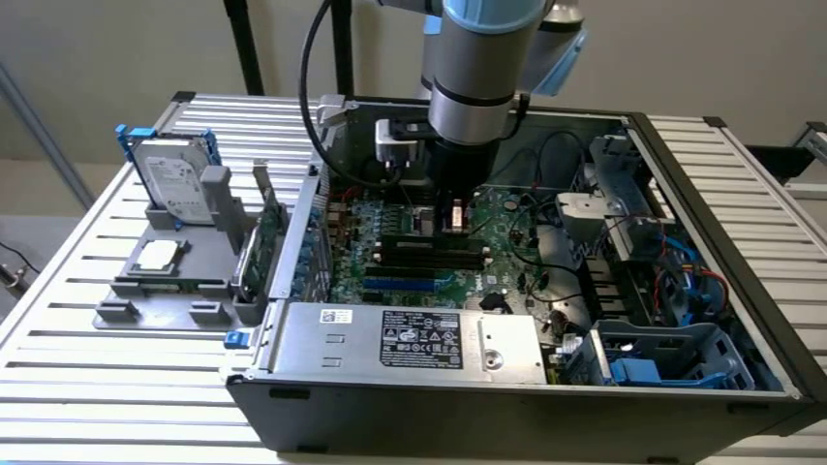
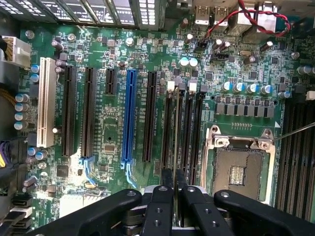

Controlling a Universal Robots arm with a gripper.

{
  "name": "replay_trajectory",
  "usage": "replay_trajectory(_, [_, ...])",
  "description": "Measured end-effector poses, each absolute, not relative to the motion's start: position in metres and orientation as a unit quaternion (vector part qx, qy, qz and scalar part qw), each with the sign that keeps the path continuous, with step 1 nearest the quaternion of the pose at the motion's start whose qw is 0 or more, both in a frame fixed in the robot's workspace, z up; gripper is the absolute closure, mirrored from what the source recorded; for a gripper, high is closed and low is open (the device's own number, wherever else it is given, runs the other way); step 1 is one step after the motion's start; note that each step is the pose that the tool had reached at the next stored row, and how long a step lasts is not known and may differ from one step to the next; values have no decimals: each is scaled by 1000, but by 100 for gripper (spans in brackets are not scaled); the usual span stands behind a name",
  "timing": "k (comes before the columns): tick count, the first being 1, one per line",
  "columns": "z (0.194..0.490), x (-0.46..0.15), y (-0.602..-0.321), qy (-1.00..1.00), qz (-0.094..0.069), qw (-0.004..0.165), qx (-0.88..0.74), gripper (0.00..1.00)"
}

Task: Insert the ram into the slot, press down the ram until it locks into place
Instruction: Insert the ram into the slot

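My gripper is shut on the ram, seen edge-on as a thin dark strip running away from the fingers. The strip lies along one of the parallel black memory slots beside the processor socket, in line with it. Whether it touches the slot or hangs just above it I cannot tell. In the exterior view the gripper reaches down into the open computer case, just over the black slots on the green motherboard.
The metal-framed processor socket lies right beside the memory slots. A bright-blue slot and a white slot lie on the other side. The power supply stands at the case front. Outside the case, a grey fixture carries a hard drive and an upright green card.
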State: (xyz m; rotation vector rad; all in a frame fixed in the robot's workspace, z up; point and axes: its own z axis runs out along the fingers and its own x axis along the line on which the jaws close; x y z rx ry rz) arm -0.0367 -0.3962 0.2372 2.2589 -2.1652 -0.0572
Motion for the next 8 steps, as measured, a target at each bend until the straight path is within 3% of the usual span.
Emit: replay_trajectory(8, [237, -35, -396, -692, -16, 9, 722, 86])
